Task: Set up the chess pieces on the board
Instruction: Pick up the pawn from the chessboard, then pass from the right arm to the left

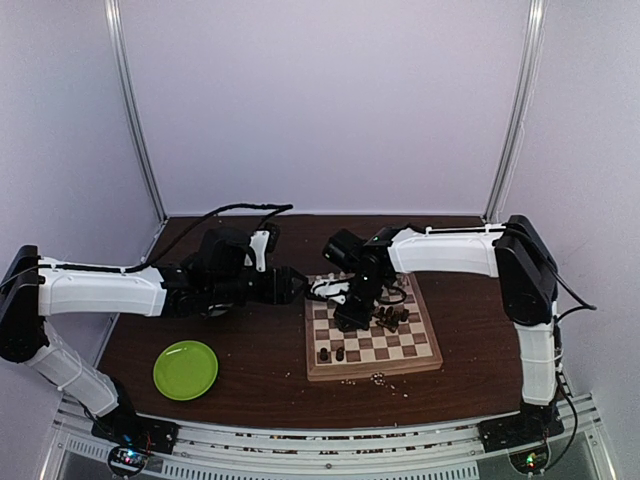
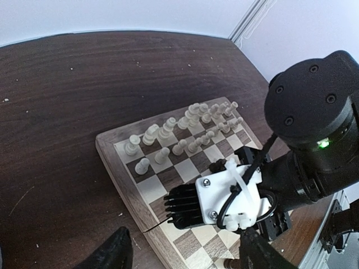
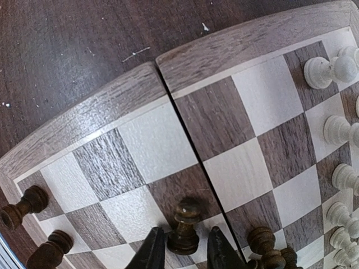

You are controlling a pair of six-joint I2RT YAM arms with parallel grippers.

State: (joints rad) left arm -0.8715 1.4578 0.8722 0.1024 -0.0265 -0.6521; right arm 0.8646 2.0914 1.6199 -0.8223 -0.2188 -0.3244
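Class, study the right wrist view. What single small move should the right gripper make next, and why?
Probably close the right gripper a little further. Its fingers stand on either side of one dark piece, which is lying on its side on the board beside the centre seam, and narrow gaps seem to show on both sides. Closing would secure the piece before any lift.
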